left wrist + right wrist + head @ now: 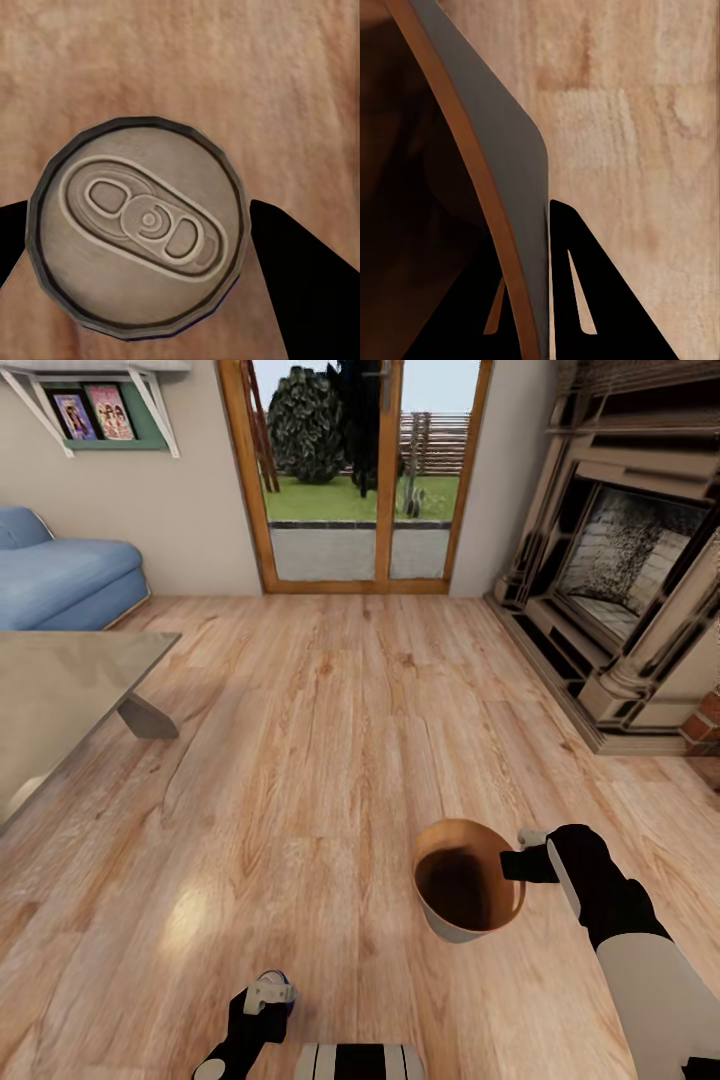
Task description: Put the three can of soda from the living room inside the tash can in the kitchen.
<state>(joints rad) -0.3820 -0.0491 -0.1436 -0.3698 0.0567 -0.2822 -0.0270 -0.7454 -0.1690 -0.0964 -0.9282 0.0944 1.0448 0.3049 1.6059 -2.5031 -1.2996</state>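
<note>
Light wood floor (330, 760) spans the living room, with a blue sofa (60, 580) at 10 o'clock, a glazed wooden door (355, 470) at 12 o'clock and a brick fireplace (625, 560) at 2 o'clock. A grey-topped table (60, 690) sits at 9 o'clock.

Right end effector (522, 860), at 4 o'clock, is clamped on the rim of the tash can (462, 920). The bin hangs above the floor, tilted, with its brown interior facing the head camera. In the right wrist view, 1 black finger (577, 300) lies against the grey outer wall of the tash can (502, 172); the other finger lies inside the rim.

Left end effector (268, 1000), at 6 o'clock, grips 1 can of soda (139, 229). In the left wrist view, the silver-grey top with its pull tab faces the camera, and a black finger (307, 285) stands at each side of the can. Can and bin are apart, the can nearer the robot's trunk.
</note>
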